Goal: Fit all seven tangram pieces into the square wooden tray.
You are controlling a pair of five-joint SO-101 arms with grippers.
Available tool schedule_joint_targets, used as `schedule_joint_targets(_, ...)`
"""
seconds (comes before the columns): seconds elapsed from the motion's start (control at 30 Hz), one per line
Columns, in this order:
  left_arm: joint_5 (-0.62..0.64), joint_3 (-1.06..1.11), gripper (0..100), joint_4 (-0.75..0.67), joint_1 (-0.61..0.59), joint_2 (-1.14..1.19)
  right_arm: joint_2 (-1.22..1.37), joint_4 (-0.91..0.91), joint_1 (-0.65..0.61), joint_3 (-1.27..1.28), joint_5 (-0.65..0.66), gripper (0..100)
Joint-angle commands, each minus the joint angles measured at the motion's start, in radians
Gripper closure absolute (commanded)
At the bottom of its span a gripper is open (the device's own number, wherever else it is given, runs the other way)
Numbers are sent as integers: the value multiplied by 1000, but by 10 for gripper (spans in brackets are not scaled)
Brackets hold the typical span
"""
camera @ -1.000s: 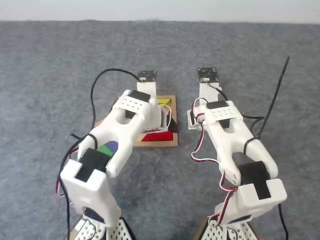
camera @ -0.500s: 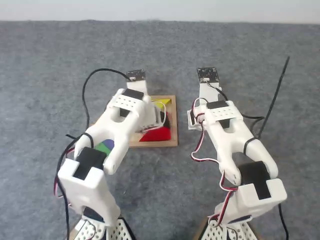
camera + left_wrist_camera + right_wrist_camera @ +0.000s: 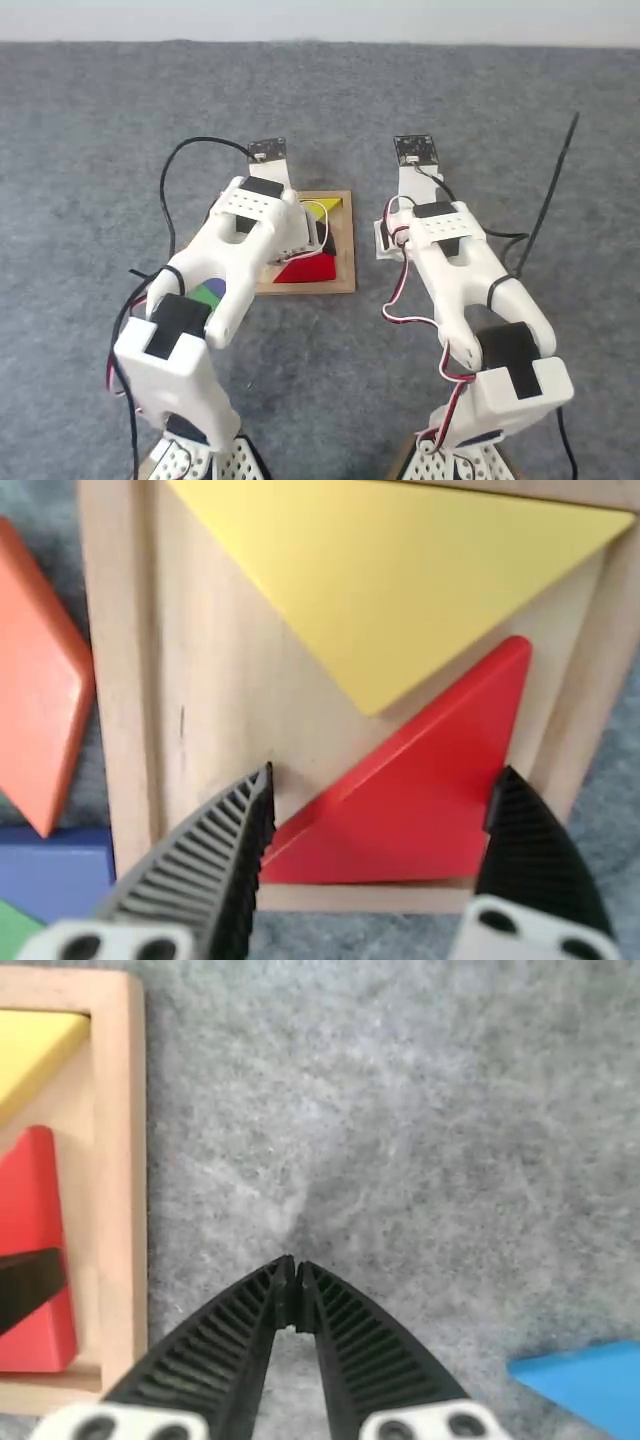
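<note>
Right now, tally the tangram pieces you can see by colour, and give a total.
Yellow triangle: 1
Red triangle: 1
Orange piece: 1
Dark blue piece: 1
Green piece: 1
Light blue piece: 1
Total: 6

**Robotics laboratory or test bench.** Seen from above, two small white arms, the left arm (image 3: 235, 265) and the right arm (image 3: 465, 275), are mounted side by side. Their servo wires (image 3: 398, 300) and a black cable (image 3: 548, 200) run exposed. The work surface is a grey felt-like mat (image 3: 90, 150) that ends at a plain pale wall (image 3: 320, 18). A wooden puzzle tray (image 3: 349, 250) holding coloured pieces (image 3: 312, 268) lies on the mat between the arms.
</note>
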Motion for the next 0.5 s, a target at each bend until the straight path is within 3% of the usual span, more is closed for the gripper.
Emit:
schedule_joint_targets(0.0, 3, -31, 684, 23, -9, -11, -8, 1, -1, -40, 14, 991)
schedule_joint_targets(0.3, -61, -54, 682, 74, 5, -9, -8, 1, -1, -40, 14, 991)
schedule_joint_targets(0.47, -245, -81, 682, 91, 12, -12, -8, 1, -2, -40, 14, 991)
